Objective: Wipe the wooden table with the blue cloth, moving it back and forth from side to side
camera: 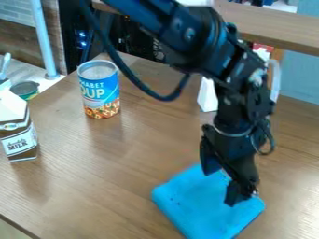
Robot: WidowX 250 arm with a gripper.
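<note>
1. The black gripper [239, 197] is positioned over the blue cloth [193, 200], which lies on the wooden table [118, 186]; it is open and grips nothing; whether it touches the cloth cannot be told.
2. The arm partly hides a white object [207, 95] (its nature is unclear); the left edge cuts off a brown-and-white carton [18, 137].
3. Count: one cloth, one carton, one blue can [100, 91], upright.

the picture's edges cut off the carton [20, 138] and blue cloth [187, 201].
</note>
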